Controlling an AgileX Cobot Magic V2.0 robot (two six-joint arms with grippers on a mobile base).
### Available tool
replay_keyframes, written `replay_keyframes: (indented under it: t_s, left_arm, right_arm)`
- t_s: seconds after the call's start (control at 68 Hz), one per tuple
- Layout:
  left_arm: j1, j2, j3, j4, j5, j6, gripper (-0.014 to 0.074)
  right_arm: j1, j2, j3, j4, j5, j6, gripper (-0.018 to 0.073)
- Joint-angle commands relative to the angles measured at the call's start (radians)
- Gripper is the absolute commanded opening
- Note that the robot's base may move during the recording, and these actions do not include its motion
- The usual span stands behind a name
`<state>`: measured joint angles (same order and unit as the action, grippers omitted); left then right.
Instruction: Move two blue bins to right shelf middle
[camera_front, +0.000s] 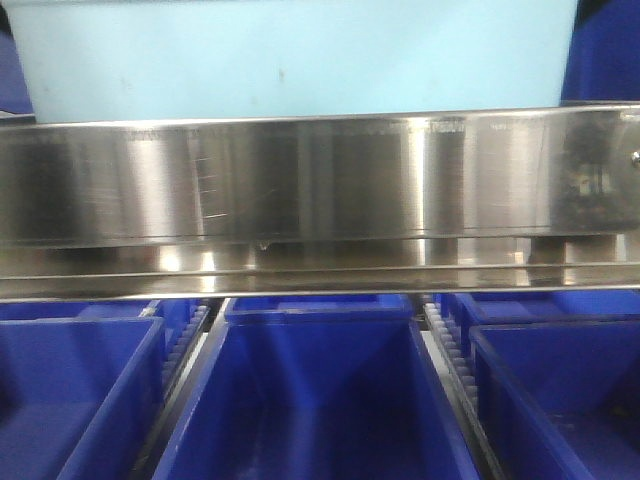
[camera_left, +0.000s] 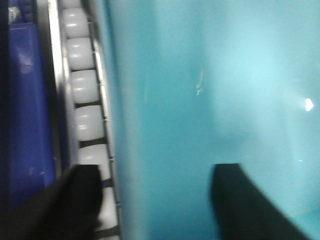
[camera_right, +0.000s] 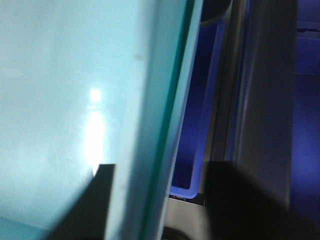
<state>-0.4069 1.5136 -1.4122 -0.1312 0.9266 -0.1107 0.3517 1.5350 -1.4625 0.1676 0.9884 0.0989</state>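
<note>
Teal bin (camera_front: 300, 50) above steel rail (camera_front: 320, 180), dk-blue bins (camera_front: 315, 400) under it.
L hand (camera_left: 155, 170) spread astride bin wall beside rollers (camera_left: 82, 90); R hand (camera_right: 162, 167) spread astride rim.

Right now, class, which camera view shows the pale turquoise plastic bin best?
The front-facing view: the pale turquoise plastic bin spans most of the frame's width above the polished steel shelf rail. Both wrist views show only blurred close-ups of one wall and rim.
</note>
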Motion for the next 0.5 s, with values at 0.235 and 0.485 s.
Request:
replay_keyframes:
  t_s: [0.235,0.485]
  left_arm:
    - [0.006,-0.005,0.002,0.009,0.027,-0.002,-0.0111]
    - [0.006,-0.053,-0.001,0.001,0.017,-0.002,-0.0111]
  right_arm:
    - [0.0,-0.004,0.011,-0.006,-0.003,-0.006,-0.0154]
    - [0.0,-0.059,0.009,-0.006,-0.026,-0.006,-0.0154]
